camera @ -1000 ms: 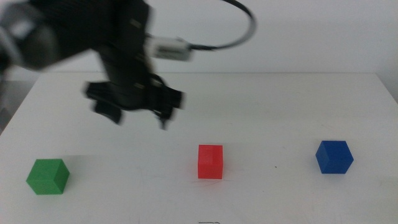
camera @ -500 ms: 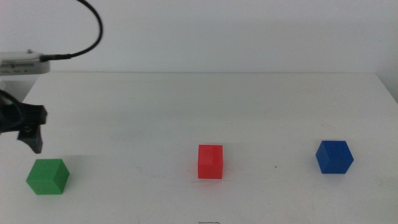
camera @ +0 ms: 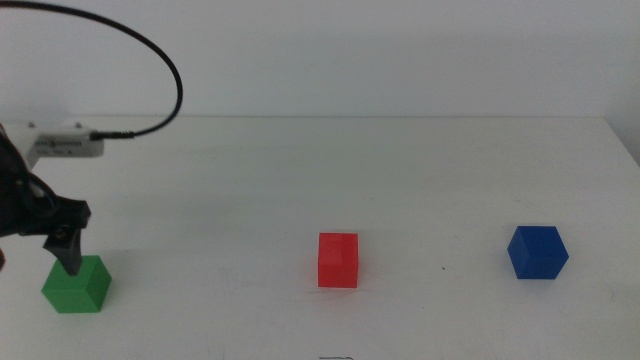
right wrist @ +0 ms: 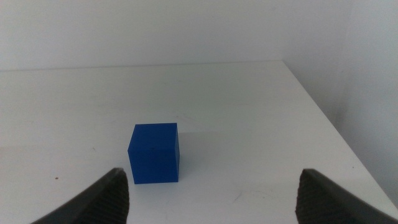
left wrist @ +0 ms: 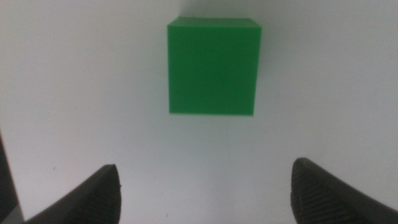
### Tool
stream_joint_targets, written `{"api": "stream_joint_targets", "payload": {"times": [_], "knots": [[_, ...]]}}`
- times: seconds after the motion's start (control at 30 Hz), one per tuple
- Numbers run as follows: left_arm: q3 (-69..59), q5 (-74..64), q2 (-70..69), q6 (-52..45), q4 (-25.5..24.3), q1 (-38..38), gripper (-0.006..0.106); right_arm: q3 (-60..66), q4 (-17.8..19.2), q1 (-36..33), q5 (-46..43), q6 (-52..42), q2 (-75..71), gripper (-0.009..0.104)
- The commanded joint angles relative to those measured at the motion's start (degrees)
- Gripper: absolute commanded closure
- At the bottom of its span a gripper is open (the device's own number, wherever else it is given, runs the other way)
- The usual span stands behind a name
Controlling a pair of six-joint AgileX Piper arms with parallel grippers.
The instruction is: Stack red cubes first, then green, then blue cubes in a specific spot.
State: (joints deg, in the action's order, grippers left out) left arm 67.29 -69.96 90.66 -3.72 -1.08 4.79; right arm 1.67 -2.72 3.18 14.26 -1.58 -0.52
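Observation:
The green cube (camera: 75, 285) sits at the table's front left. My left gripper (camera: 60, 245) hangs just above and behind it, with one dark jaw tip close to the cube's top edge. In the left wrist view the green cube (left wrist: 213, 67) lies ahead of the left gripper (left wrist: 205, 180), whose jaws are wide open and empty. The red cube (camera: 338, 260) sits at the front middle. The blue cube (camera: 537, 252) sits at the front right. My right gripper (right wrist: 214, 183) is out of the middle view, open and empty, with the blue cube (right wrist: 153, 154) ahead of it.
The white table (camera: 400, 170) has its back edge against a pale wall. Its right edge (right wrist: 323, 118) runs well to the right of the blue cube. A black cable (camera: 160, 60) loops above the left arm.
My left arm swung from the table's middle to the far left, then lowered toward the green cube. The three cubes have not moved.

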Motion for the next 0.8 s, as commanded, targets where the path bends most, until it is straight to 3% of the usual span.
{"api": "stream_joint_targets", "payload": {"times": [0.0,0.6,0.77], "knots": [[1.15,0.83,0.43,-0.73,1.08,-0.03,0.007,-1.06,0.65,0.27,-4.49,-0.32,-1.35,0.001],[1.15,8.93,10.96,-0.94,3.32,-0.03,0.007,-1.06,0.65,0.27,-4.49,-0.32,-1.35,0.001],[1.15,9.35,12.66,-0.94,3.32,-0.03,0.012,-1.06,0.65,0.27,-4.49,-0.32,-1.35,0.001]]}}
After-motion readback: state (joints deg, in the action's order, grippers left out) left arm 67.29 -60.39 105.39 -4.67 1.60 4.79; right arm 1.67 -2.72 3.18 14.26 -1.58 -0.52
